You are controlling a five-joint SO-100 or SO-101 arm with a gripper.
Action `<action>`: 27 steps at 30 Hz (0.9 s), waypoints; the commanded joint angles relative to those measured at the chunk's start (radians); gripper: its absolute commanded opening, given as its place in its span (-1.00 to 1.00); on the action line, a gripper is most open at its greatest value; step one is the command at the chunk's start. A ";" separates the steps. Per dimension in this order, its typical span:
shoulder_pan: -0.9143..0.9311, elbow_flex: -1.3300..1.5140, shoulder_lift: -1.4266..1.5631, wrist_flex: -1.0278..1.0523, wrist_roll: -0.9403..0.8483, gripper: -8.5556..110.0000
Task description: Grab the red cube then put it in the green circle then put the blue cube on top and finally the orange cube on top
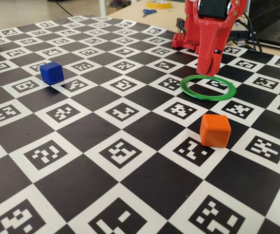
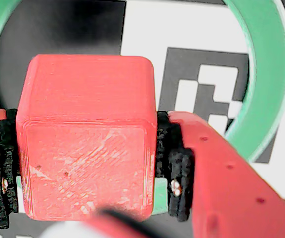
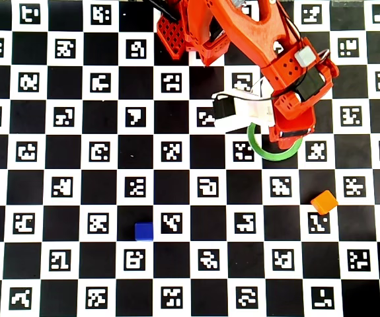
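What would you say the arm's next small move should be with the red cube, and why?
Probably lower a little, then open. In the wrist view the gripper is shut on the red cube, with the green circle curving around behind it, so the cube looks to be over the ring's inside. The fixed view cannot confirm contact with the board, hence easing down first.

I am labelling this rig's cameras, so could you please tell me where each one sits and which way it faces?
Fixed view: low at the board's edge, looking across the checkered board toward the arm's base; shows the pincer over the green circle.
Wrist view: on the pincer, looking down; its fingers clamp the red cube.
Overhead view: above, looking straight down; shows the whole arm.
Shared: fixed and overhead views both show the blue cube and the orange cube.
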 commanded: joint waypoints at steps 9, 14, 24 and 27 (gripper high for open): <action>-0.006 0.028 0.005 -0.034 -0.008 -0.68; -0.054 0.028 -0.002 -0.044 0.018 -0.68; -0.067 0.031 -0.029 -0.066 0.026 -0.68; -0.067 0.032 -0.035 -0.072 0.026 -0.68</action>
